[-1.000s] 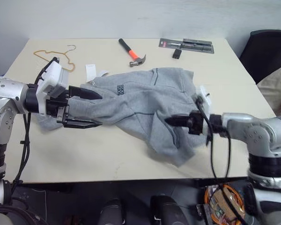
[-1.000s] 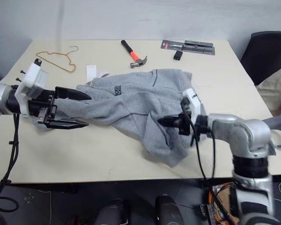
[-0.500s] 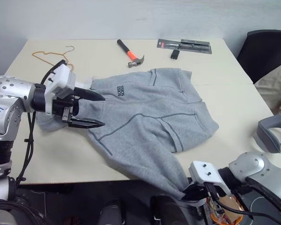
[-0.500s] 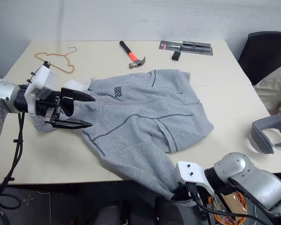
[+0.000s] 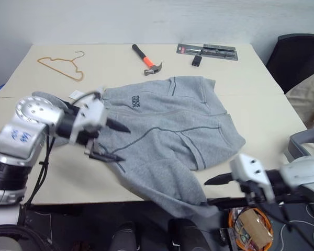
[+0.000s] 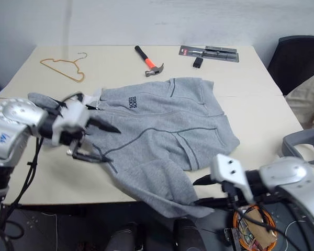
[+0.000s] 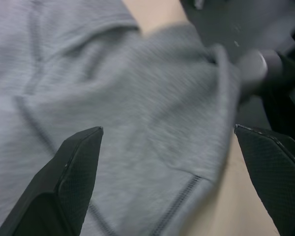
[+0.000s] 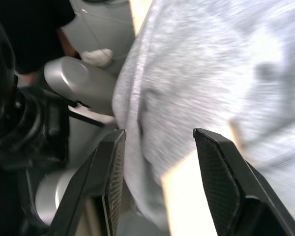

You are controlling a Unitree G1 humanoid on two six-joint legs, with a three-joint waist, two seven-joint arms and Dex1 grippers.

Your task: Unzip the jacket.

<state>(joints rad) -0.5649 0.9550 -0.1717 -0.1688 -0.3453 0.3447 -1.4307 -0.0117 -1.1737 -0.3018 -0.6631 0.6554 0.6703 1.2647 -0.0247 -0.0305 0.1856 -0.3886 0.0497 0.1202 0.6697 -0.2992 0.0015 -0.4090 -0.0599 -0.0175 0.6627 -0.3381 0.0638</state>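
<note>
The jacket (image 5: 167,130) lies spread on the table (image 5: 120,68), with its collar toward the left gripper (image 5: 111,141) and a sleeve hanging over the near edge of the table. One second ago it was bunched in the middle of the table, and the right gripper (image 5: 215,191) held a fold of it with closed fingers. Since then the right arm has pulled back toward the robot, to the near edge, and the cloth has stretched out with it. Now the right fingers are parted and nothing is between them; the sleeve hangs just beside them, free. So the right gripper has just let the cloth go.

The left gripper has come lower and a little closer to the jacket. It now hovers over the cloth near the collar with fingers wide open, and it holds nothing. In the left wrist view only grey fleece and a dark seam lie between the two fingers (image 7: 64,182).

I judge that the pull has mostly flattened the jacket, which makes the front easier to reach. I cannot make out the zipper pull, so I cannot tell how far the zipper is open. The next move probably needs one gripper to pin the cloth near the collar.

A hammer (image 5: 146,58), a wire hanger (image 5: 63,65) and a tool pack (image 5: 208,50) lie at the far side, well apart from the jacket.
</note>
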